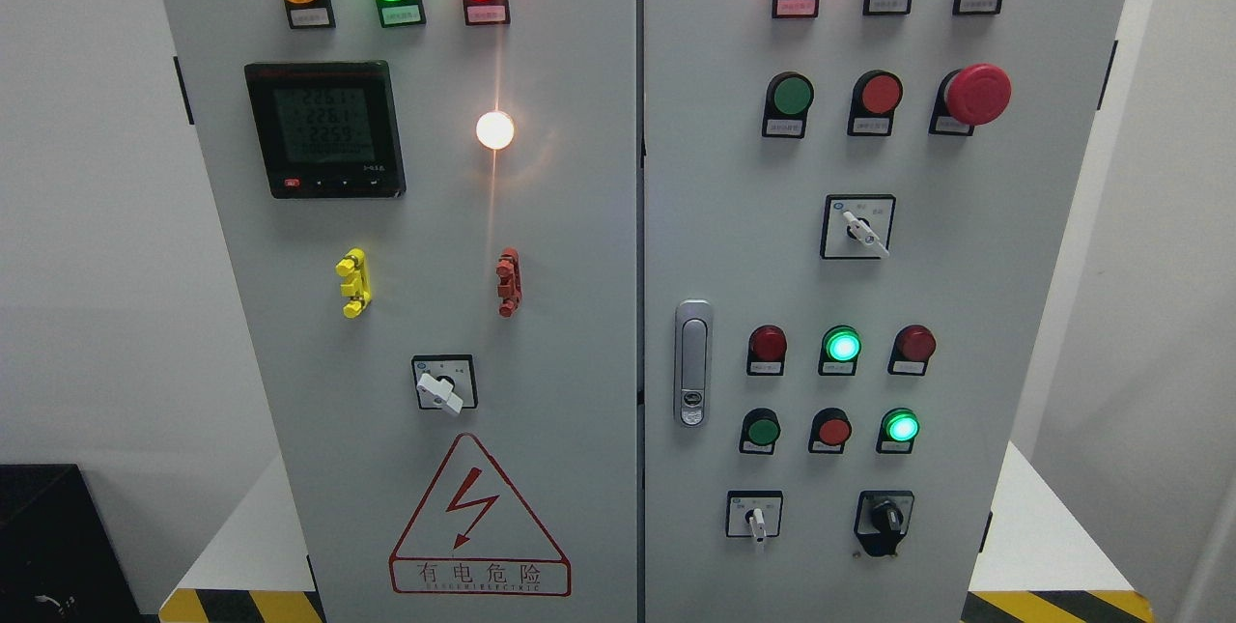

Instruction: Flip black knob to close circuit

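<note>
"有电危险" on warning sign point(480, 517)

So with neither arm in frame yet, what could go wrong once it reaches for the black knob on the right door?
1. The black knob sits low, near the bottom right of the panel, next to a white-handled switch; a robot hand might bump or turn that one instead.
2. Other rotary switches look similar, so the wrong one could be picked.
3. The red mushroom button protrudes above; an arm sweeping across might hit it.

One black knob point(885, 517), three white-handled switches point(442, 391), one red mushroom button point(976, 94), one meter point(323, 128).
</note>
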